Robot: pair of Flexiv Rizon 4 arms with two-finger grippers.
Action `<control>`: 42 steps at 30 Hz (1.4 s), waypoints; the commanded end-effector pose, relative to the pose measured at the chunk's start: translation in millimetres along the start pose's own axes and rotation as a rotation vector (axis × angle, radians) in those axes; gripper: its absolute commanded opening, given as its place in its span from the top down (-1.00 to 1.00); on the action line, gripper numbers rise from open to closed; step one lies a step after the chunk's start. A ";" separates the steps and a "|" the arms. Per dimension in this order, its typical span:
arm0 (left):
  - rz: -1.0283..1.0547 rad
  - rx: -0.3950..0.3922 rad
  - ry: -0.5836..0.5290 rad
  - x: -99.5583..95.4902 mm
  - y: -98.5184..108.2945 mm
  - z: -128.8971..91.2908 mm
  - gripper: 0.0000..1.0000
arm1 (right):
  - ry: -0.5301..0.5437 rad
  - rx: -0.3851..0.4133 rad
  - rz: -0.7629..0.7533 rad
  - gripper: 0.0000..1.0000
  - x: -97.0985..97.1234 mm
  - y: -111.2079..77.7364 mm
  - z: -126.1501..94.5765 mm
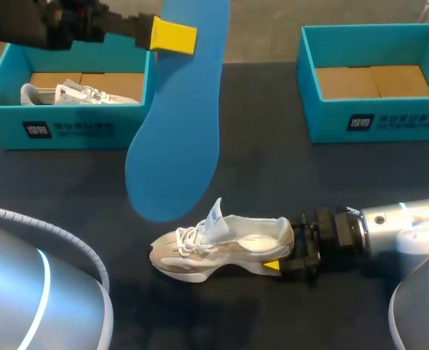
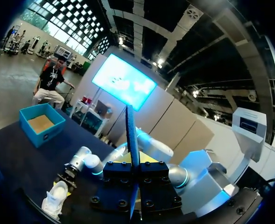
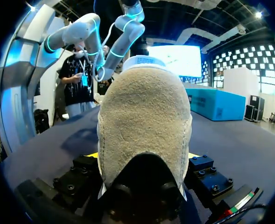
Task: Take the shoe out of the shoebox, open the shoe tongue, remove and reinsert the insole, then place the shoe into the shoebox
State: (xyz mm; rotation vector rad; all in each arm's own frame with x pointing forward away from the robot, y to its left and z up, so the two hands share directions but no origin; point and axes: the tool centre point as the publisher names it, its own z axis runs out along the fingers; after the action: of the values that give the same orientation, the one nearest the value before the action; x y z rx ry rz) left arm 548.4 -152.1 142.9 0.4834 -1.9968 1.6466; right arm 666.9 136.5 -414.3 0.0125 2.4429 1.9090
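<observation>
A beige shoe [image 1: 221, 244] lies on its sole on the dark table, toe to the left, tongue raised. My right gripper [image 1: 281, 257] is shut on its heel, which shows between the fingers in the right wrist view as the shoe [image 3: 144, 121]. My left gripper [image 1: 172, 36] is held high over the table, shut on a blue insole [image 1: 178, 124] that hangs down from it. In the left wrist view the insole [image 2: 130, 135] stands edge-on between the fingers of the left gripper [image 2: 135, 170], with the shoe [image 2: 55, 198] far below.
A teal shoebox [image 1: 76, 124] at the back left holds a second white shoe [image 1: 68, 93]. Another teal shoebox [image 1: 374, 117] at the back right shows only its cardboard floor. My right arm [image 1: 403, 222] lies low along the table's front right.
</observation>
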 end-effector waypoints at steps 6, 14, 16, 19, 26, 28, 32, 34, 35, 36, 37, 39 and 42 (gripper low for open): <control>-0.001 0.003 0.000 -0.8 2.3 0.4 1.00 | -0.013 0.016 0.012 0.55 1.5 -2.2 -2.1; -0.001 0.003 0.000 -0.8 2.3 0.4 1.00 | -0.005 0.100 0.026 -1.00 4.4 -0.7 -7.1; -0.001 0.003 0.000 -0.8 2.3 0.4 1.00 | -0.006 0.127 0.027 -1.00 4.1 1.9 -11.0; -0.010 0.002 -0.001 -4.5 4.2 0.8 1.00 | -0.001 0.165 0.027 -1.00 4.0 4.9 -14.2; -0.005 0.011 -0.007 -7.0 7.2 -0.7 1.00 | 0.016 0.246 0.026 -1.00 4.7 10.2 -16.5; 0.004 0.023 -0.011 -7.6 8.7 -1.2 1.00 | 0.019 0.251 0.023 -1.00 5.0 11.3 -17.6; 0.004 0.042 0.004 -11.3 12.2 -2.3 1.00 | 0.026 0.304 0.020 -1.00 5.8 15.9 -19.2; -0.013 0.050 0.016 -15.2 14.5 -1.9 1.00 | 0.029 0.340 0.025 -1.00 5.9 16.9 -20.6; -0.013 0.050 0.016 -15.2 14.5 -1.9 1.00 | 0.034 0.361 0.028 -1.00 5.9 17.4 -21.4; -0.013 0.050 0.016 -15.2 14.5 -1.9 1.00 | 0.037 0.387 0.032 -1.00 5.9 17.8 -22.0; -0.013 0.050 0.016 -15.2 14.5 -1.9 1.00 | 0.039 0.415 0.038 -1.00 6.0 18.3 -22.8; -0.013 0.050 0.016 -15.2 14.5 -1.9 1.00 | 0.047 0.458 0.044 -1.00 5.9 19.0 -24.2; -0.013 0.050 0.016 -15.2 14.5 -1.9 1.00 | 0.054 0.532 0.055 -1.00 5.7 21.3 -25.9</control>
State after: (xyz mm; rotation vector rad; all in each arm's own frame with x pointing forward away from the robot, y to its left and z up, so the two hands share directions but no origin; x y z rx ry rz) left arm 554.4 -148.0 126.0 0.4978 -1.9463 1.6843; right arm 658.0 115.4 -394.9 0.0494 2.7924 1.4859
